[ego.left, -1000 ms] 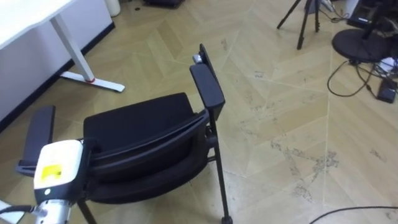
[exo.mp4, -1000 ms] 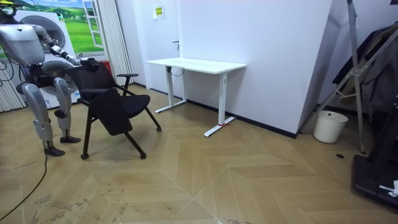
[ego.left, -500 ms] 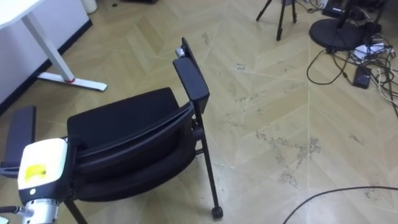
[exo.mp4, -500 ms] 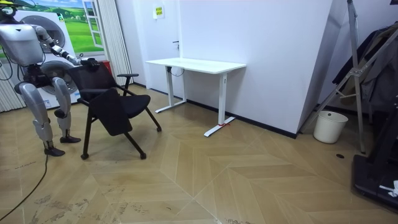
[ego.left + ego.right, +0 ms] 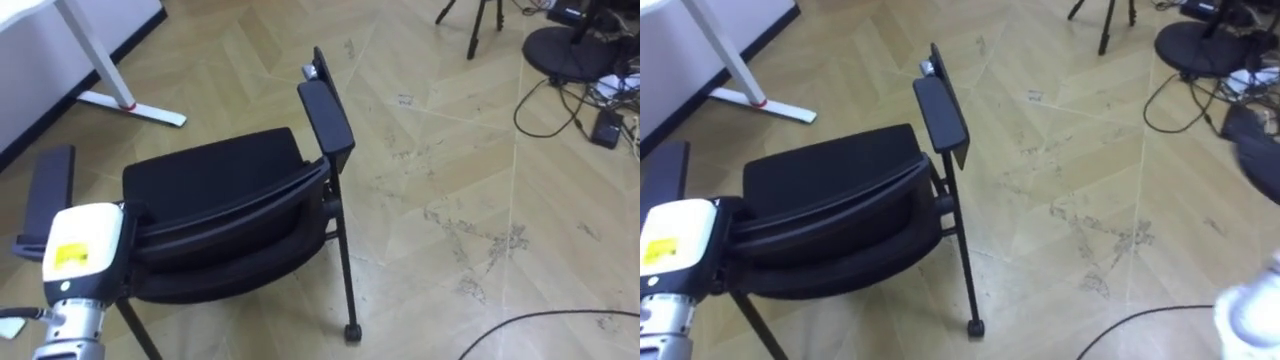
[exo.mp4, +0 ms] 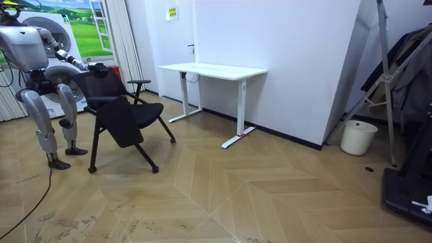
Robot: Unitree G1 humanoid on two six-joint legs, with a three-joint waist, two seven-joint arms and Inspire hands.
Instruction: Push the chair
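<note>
Left hand (image 6: 95,67): on the chair (image 5: 215,180) back's top, near left; its grasp cannot be told.
Push: steady and level, probably toward the far-left desk (image 5: 30,20), so the chair rolls straight.

Floor (image 6: 270,196): pale wood parquet in a herringbone lay, scuffed in places.
Wall (image 6: 297,61): plain white.
Desk (image 6: 212,69): white, on white legs, against the wall.
Bin (image 6: 358,137): white, by the wall.
Curtain (image 6: 125,40): pale, hanging at the room view's left.
Light: even, soft.
</note>
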